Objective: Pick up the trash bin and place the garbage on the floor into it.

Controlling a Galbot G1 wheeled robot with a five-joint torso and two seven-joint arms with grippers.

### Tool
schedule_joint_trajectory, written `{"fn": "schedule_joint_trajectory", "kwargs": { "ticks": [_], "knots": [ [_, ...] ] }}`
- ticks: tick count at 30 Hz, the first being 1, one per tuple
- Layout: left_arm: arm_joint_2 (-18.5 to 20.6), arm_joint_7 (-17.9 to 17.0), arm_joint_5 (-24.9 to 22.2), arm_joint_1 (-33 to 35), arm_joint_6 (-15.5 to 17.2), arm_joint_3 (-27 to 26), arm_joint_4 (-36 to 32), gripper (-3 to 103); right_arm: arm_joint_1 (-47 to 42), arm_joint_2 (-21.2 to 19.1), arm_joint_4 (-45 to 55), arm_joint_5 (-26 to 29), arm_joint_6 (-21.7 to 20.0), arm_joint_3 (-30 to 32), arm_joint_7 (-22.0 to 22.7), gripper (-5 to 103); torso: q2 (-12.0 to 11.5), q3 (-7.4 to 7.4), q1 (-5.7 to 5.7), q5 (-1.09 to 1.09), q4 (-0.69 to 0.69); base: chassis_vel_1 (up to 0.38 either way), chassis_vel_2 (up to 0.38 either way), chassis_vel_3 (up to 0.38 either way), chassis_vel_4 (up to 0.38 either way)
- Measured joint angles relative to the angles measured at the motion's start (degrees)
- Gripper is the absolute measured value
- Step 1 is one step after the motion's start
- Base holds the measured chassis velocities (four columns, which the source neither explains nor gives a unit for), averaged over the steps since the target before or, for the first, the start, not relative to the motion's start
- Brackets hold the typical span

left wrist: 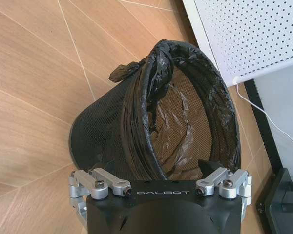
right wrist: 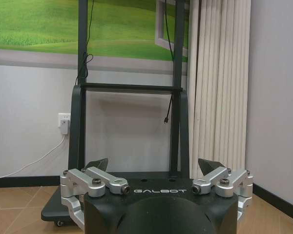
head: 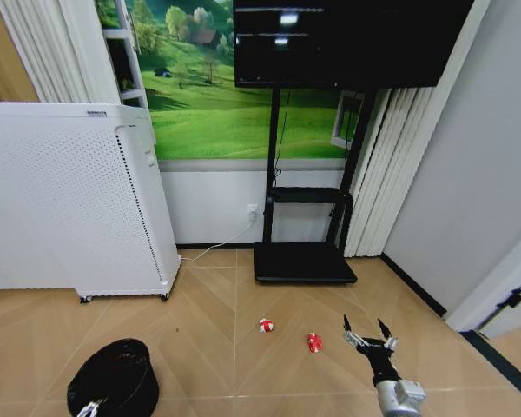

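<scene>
trash bin sits lower-left in the head view on the floor; black mesh with a black liner knotted at the rim. In the left wrist view the left gripper is right at the bin's rim: one fingertip shows inside the mouth against the liner, the other is hidden behind the rim wall, so the jaws straddle the near wall. They haven't clamped it, they're just set around it, no clear contact visible. Bin looks tilted relative to that camera, but I can't say it's off the floor

right gripper is held out low in front, jaws spread wide, nothing between them. It points at the black TV stand and the wall. Two pieces of garbage, red-and-white wrappers: one just beside the right gripper, toward the robot's left, the other a bit further that way. Both are on bare floor, well apart from the bin. White air purifier stands beyond the bin

Step, my read: bin pickup, grasp on the rim being made. Next needs a firm pinch on the thin mesh wall plus liner, then a lift with the mouth kept up. Risk: liner slips, bin swings on a one-point hold
</scene>
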Motion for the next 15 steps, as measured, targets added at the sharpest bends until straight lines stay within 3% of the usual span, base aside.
{"fn": "schedule_joint_trajectory", "kwargs": {
  "ticks": [15],
  "knots": [
    [0.76,0.74,1.81,-1.27,-1.33,-0.03,1.72,97,-0.52,0.29,-0.13,-0.32,0.0,-0.03,-0.02,100,-3.51,-3.1,-0.43,0.01,0.0,0.0,0.0,0.0,0.0]
  ]
}}
